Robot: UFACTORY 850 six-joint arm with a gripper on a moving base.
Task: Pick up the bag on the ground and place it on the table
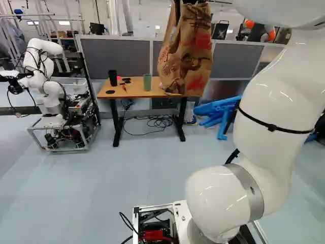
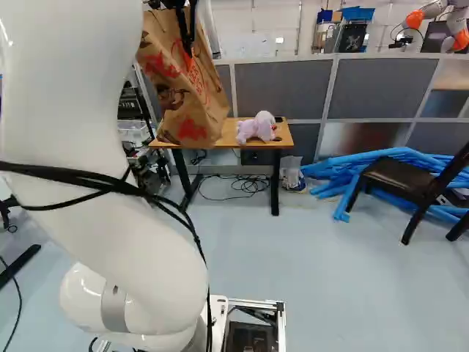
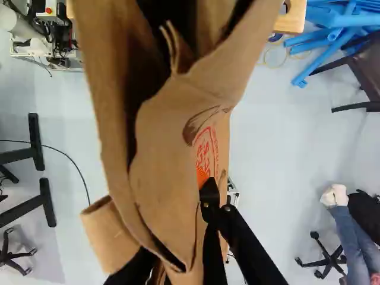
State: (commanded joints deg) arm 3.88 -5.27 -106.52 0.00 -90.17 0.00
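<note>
Half done, probably: carrying paper bag up high, pinched in hand. Next: advance over surface, avoid plush toy, lower, then release.

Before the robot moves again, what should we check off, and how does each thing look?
1. Bag held: ok. The gripper is shut on the paper bag.
2. Bag lifted: ok. It hangs in the air.
3. Bag over the table: not ok. The wrist view shows floor around the bag, with the table's edge ahead.
4. Landing spot free: cannot tell. A black cup, green cup and plush toy are on the table, and the bag hides part of it.
5. Bag's contents secure: cannot tell. Nothing inside is visible.
</note>
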